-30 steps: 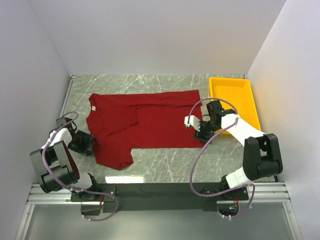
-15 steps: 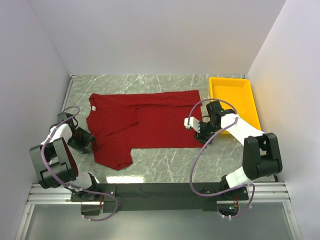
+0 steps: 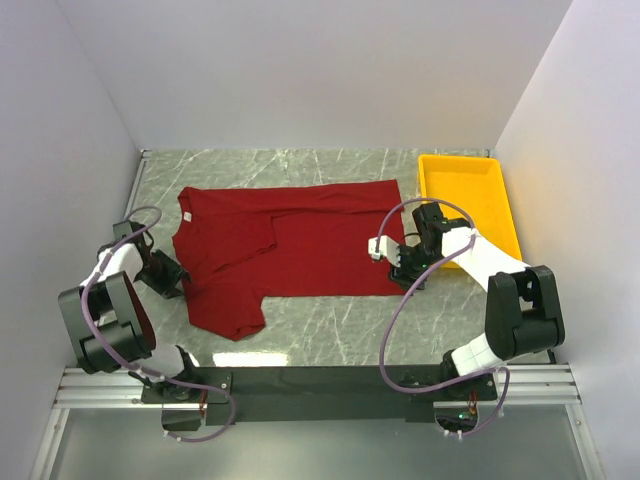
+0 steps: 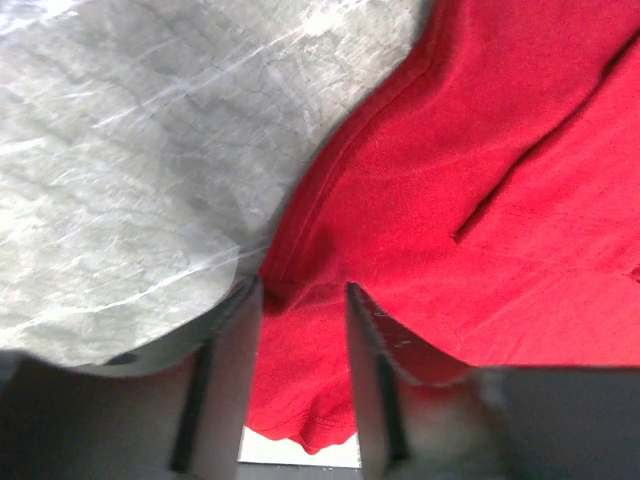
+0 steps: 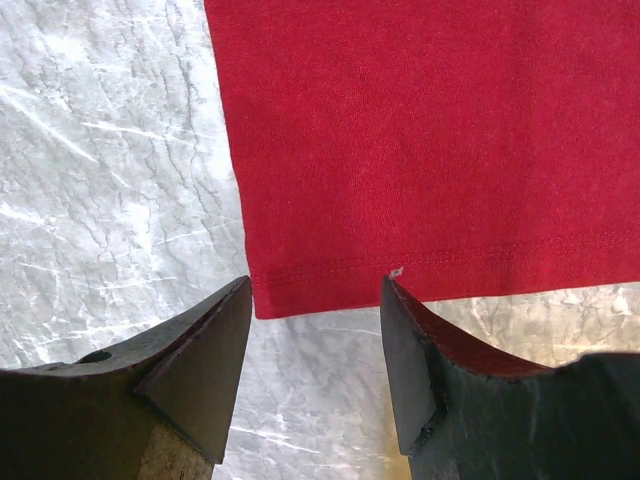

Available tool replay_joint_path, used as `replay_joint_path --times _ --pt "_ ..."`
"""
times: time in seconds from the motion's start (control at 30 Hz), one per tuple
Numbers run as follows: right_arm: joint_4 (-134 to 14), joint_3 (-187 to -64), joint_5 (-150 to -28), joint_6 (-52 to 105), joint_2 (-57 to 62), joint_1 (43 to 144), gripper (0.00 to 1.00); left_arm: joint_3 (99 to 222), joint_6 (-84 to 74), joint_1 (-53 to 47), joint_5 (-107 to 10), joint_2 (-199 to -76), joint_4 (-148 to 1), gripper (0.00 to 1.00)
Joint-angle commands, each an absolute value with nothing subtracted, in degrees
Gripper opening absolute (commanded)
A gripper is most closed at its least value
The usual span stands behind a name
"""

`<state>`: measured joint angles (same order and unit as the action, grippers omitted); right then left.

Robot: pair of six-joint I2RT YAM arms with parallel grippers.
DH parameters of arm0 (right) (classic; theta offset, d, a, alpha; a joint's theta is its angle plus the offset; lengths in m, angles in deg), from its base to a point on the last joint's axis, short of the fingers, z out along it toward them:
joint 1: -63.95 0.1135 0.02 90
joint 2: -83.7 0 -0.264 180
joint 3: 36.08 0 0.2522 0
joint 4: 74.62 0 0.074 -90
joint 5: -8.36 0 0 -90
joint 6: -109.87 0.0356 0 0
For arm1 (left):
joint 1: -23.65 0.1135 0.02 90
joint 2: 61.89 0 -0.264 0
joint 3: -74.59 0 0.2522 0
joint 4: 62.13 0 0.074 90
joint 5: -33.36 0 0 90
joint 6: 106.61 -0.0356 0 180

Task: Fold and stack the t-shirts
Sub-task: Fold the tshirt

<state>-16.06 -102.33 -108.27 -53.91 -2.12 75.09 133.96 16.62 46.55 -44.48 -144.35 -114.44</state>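
Narrowing around the sleeve edge of the t-shirt [image 3: 290, 245], the left fingers [image 4: 225, 390] begin a fold grasp, still partly open; the right fingers [image 5: 200, 370] stay wide and empty, astride its hem.

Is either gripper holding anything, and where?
Nothing. The left gripper straddles the sleeve-side edge of the dark red cloth t-shirt, jaws apart; the right gripper hangs open over its hem corner.
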Motion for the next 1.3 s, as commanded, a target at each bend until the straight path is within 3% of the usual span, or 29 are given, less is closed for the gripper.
replay_joint_path --times 0.0,0.23,0.43,0.77,1.03,1.27 --pt "-15.5 -103.4 -109.4 -54.0 -0.8 75.5 0.61 134.3 15.2 46.3 -42.0 -146.1 -112.8 0.42" --pt "-15.4 -104.1 -109.3 -53.9 -1.3 75.5 0.61 131.9 15.7 45.8 -40.1 -147.1 -111.4 0.31" --pt "-11.0 -105.9 -111.3 -57.5 -1.6 75.3 0.61 132.0 15.6 45.9 -39.6 -146.4 -111.2 0.01" --pt "-5.4 -106.4 -109.5 -62.9 -3.8 77.0 0.61 134.7 15.1 45.9 -35.6 -143.7 -113.9 0.01" --pt "-13.7 -102.3 -102.5 -58.1 -5.2 78.4 0.59 133.0 15.2 46.0 -33.0 -143.5 -112.9 0.01" --pt "-19.5 -98.6 -97.8 -54.8 -5.1 80.5 0.5 133.2 15.0 46.7 -31.9 -142.9 -113.3 0.01"
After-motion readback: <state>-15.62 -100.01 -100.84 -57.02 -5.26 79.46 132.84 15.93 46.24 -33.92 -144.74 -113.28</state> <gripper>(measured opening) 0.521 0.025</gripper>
